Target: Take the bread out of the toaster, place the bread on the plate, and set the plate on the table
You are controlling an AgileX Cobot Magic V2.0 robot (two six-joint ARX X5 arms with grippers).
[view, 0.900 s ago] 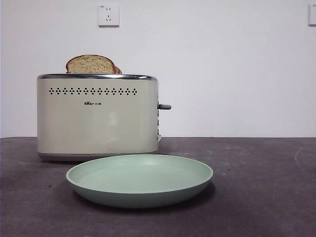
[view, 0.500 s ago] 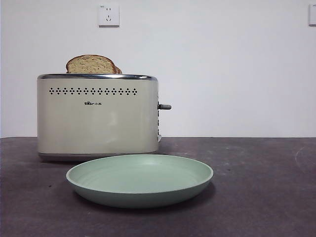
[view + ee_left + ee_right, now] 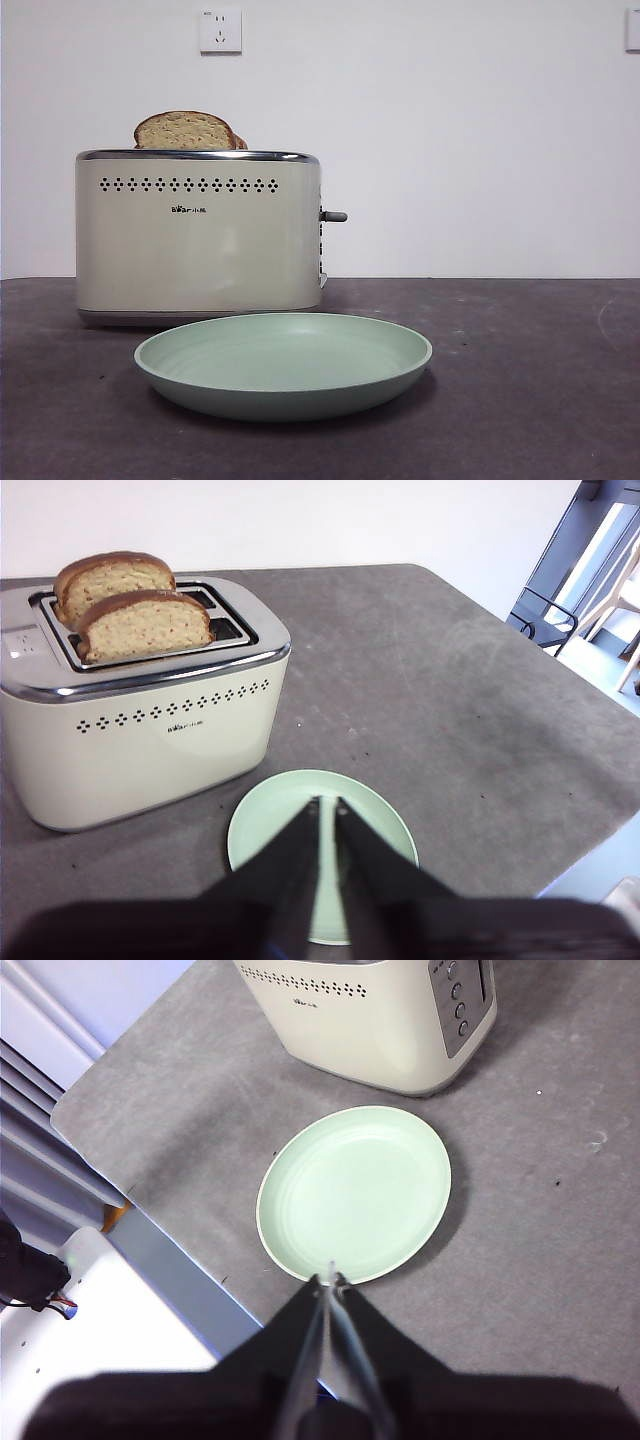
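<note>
Front view: one toaster (image 3: 198, 238) stands on the table (image 3: 530, 380), and one plate (image 3: 283, 364) lies empty just in front of it, a little toward the lever side. One slice of bread (image 3: 184, 131) rises above the chrome rim, with the brown edge of a second slice (image 3: 239, 141) showing close behind it. One wall socket (image 3: 220, 30) sits on the wall above. No arm shows here.

Left wrist view: two slices stand upright in the toaster's two slots – the bread (image 3: 143, 626) in the slot on the dot-hole side, the second slice (image 3: 113, 578) in the slot behind. The left end effector (image 3: 328, 802) hangs high over the plate (image 3: 265, 820), its two jaws nearly closed with a thin gap, holding nothing.

Right wrist view: the right end effector (image 3: 330, 1280) hangs above the plate's (image 3: 355, 1190) near rim – jaws together, empty. The toaster (image 3: 380, 1020) shows four round buttons on its end face
</note>
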